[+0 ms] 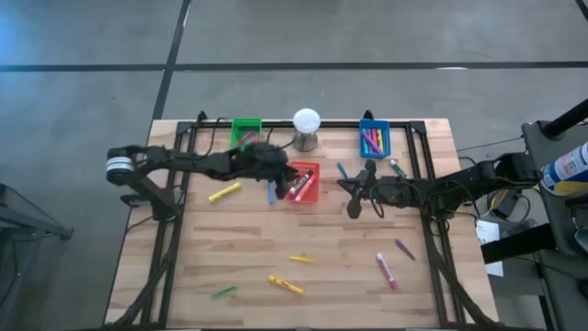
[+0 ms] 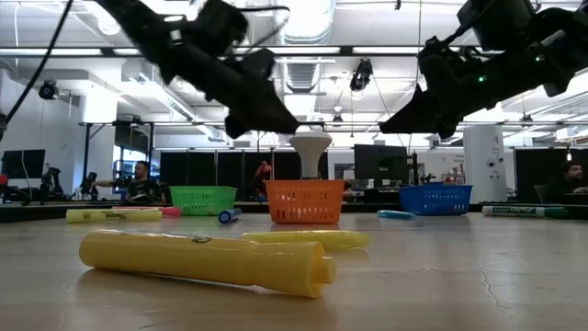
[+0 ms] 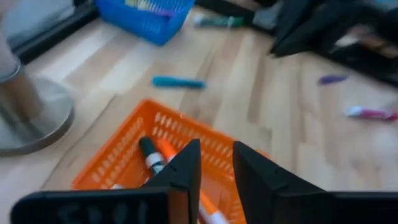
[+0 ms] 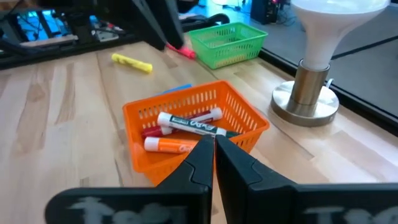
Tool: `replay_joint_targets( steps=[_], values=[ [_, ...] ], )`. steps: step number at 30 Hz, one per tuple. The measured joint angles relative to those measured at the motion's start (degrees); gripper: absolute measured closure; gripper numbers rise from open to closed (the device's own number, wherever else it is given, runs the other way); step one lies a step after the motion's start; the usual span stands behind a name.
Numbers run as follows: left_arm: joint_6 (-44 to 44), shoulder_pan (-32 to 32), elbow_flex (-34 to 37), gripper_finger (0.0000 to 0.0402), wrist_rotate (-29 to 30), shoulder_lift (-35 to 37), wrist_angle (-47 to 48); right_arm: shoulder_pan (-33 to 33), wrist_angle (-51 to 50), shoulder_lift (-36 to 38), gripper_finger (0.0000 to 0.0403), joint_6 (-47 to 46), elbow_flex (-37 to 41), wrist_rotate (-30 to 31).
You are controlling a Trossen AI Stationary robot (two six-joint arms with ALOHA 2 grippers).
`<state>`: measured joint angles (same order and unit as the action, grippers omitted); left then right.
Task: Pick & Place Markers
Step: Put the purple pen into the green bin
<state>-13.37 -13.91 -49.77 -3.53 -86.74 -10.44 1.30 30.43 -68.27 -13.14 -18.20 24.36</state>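
3 bins [image 1: 304,182] stand behind the scattered markers [image 1: 286,284].

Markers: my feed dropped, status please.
Left tool open, empty, over orange bin. Right tool shut, empty, beside it. Markers scattered on the table; some binned. Nothing in the way.

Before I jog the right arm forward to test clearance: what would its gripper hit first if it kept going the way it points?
Most likely the orange basket. The right gripper, fingers shut and empty, aims at its near wall. How far off it is cannot be judged.
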Motion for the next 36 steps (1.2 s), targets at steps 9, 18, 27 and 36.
replay_joint_targets(
  steps=[9, 18, 27, 36],
  values=[
    [1.72, 1.74, 27.0, 0.0378, -1.68, 6.93, -40.46, -0.04, -0.54, 0.06, 0.039, -1.85, -0.3, -5.43],
    [8.08, 1.52, 41.1, 0.04, -1.58, 9.38, -56.48, 7.43, -36.63, 1.78, 0.039, -12.21, -14.41, -0.06],
    [8.79, 1.52, 41.45, 0.0401, -1.56, 9.31, -57.34, 23.96, -75.76, -0.21, 0.039, -48.34, -25.81, 3.45],
    [8.48, 1.52, 41.56, 0.0401, -1.55, 9.27, -56.74, 41.6, -82.79, -2.15, 0.0382, -76.25, -24.74, -9.27]
  ],
)
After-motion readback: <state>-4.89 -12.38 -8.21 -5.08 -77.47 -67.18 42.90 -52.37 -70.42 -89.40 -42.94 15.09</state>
